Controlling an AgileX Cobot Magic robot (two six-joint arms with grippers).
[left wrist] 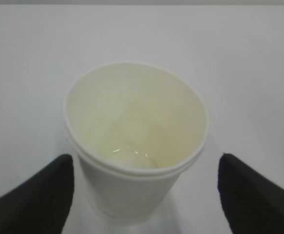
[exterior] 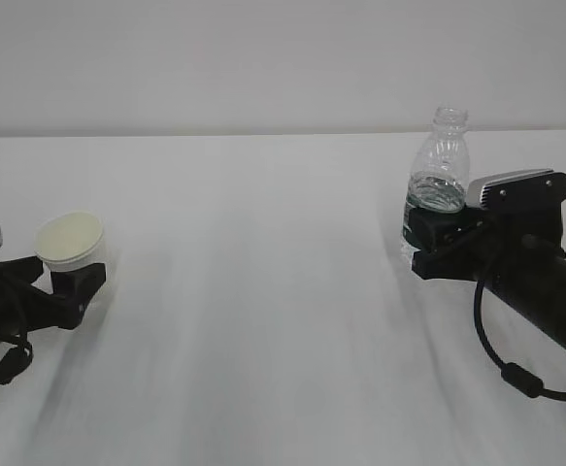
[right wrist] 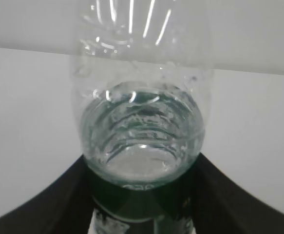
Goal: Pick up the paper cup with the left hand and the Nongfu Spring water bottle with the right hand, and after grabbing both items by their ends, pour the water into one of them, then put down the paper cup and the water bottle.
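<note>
Black left gripper spread clear of tapered paper cup, water barely visible inside; right gripper pinching ribbed bottle, base hidden, upright on white table.

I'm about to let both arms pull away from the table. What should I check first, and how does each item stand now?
1. Paper cup upright on the table: ok.
2. Left hand jaws clear of the cup walls: ok, gaps on both sides.
3. Water in the cup: ok, a little at the bottom.
4. Nongfu Spring water bottle upright: ok.
5. Right hand released from the bottle: not ok, jaws hug it.
6. Bottle resting on the table: cannot tell.
</note>
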